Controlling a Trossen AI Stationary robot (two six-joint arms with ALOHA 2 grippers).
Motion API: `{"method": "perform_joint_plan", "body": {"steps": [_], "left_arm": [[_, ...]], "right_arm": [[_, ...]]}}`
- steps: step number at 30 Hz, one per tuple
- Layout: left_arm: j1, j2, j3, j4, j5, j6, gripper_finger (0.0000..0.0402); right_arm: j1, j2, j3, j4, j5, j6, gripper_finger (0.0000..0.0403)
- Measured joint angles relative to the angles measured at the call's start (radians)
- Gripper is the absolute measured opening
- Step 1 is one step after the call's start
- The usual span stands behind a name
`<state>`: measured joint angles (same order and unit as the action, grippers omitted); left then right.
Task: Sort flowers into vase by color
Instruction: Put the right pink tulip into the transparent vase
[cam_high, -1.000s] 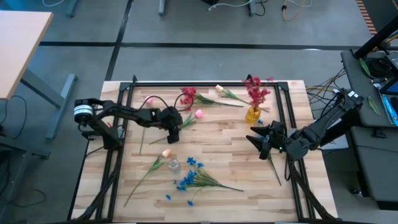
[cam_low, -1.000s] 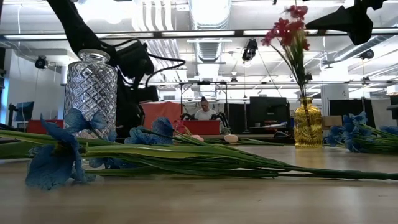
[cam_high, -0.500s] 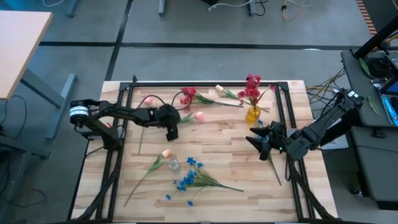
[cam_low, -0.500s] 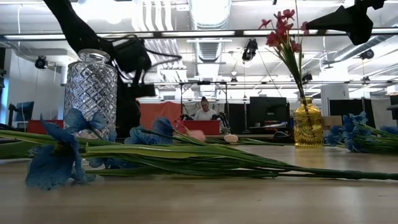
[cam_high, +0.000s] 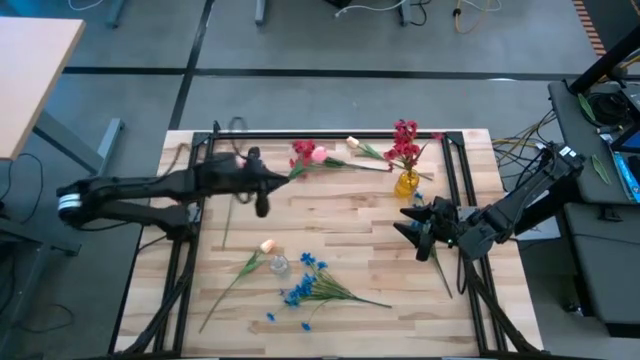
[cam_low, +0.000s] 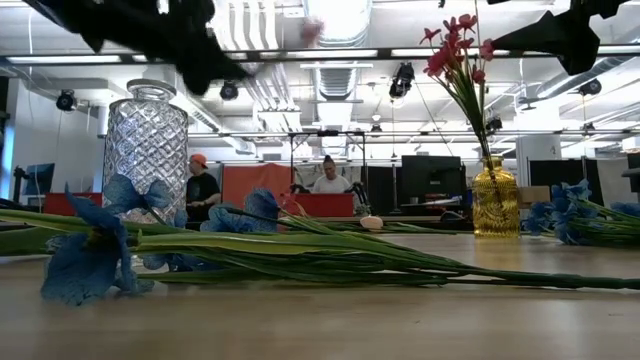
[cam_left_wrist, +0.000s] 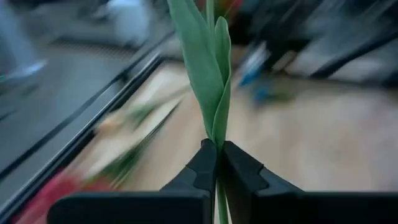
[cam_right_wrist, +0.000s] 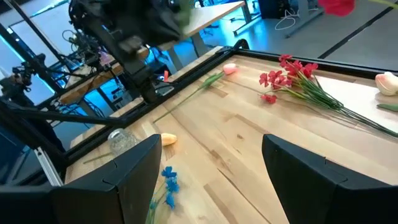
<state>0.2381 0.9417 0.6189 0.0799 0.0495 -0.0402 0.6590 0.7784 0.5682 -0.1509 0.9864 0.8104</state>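
Observation:
My left gripper (cam_high: 262, 202) is shut on a pink tulip-like flower whose bud (cam_high: 320, 154) is up off the table, beside the red flowers lying there (cam_high: 303, 150); the low view shows the bud (cam_low: 312, 28) high and blurred. My right gripper (cam_high: 403, 218) hovers open near the yellow vase (cam_high: 405, 184), which holds red flowers (cam_low: 455, 50). The clear glass vase (cam_high: 279, 265) stands by the blue flowers (cam_high: 310, 287) and a peach bud (cam_high: 267, 245). A cream bud (cam_high: 352, 143) lies at the far side. My left gripper (cam_left_wrist: 216, 155) pinches the pink flower's thin green stem between its two fingers, right where a long leaf (cam_left_wrist: 211, 81) starts. Leaf and stem stand out beyond the fingertips. The flower is lifted clear of the table.
A black frame rail (cam_high: 330, 133) runs around the tabletop. Another pink bud on a stem (cam_right_wrist: 229, 69) lies near the far left rail. Bare wood lies in the middle of the table (cam_high: 340, 225). People sit in the room behind (cam_low: 326, 180).
My left arm has gone almost straight up, leaving the low view's middle. It has lifted the pink flower off the wood, and the bud now stands nearer the far edge by the red flowers. The red flowers in the yellow vase have swayed slightly.

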Motion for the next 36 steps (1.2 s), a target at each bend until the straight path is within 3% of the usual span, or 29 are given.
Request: {"method": "perform_joint_plan", "body": {"steps": [3,6,12,18,25,30,36], "left_arm": [[-0.061,-0.087,0.000,0.105,0.079,-0.074,0.0000],[-0.166,-0.136,-0.010,0.241,0.087,-0.099,0.0000],[-0.403,-0.135,-0.089,0.582,-0.075,-0.099,0.0000],[-0.581,-0.028,-0.227,0.948,-0.268,-0.034,0.0000],[-0.643,0.236,-0.322,1.472,-0.286,-0.033,0.0000],[-0.644,0.358,-0.291,1.493,-0.310,-0.078,0.0000],[-0.655,0.394,-0.273,1.493,-0.306,-0.104,0.0000]], "right_arm": [[0.000,0.014,0.000,0.000,0.000,0.000,0.0270],[0.000,0.027,0.000,0.002,0.000,0.000,0.0270],[0.000,0.045,0.000,0.007,0.000,0.001,0.0270],[0.000,0.047,0.000,0.008,0.000,0.001,0.0270],[0.000,0.047,0.000,0.008,0.000,0.001,0.0270],[0.000,0.047,0.000,0.014,0.000,0.002,0.0270],[0.000,0.047,0.000,0.014,-0.003,0.002,0.0270]]}}
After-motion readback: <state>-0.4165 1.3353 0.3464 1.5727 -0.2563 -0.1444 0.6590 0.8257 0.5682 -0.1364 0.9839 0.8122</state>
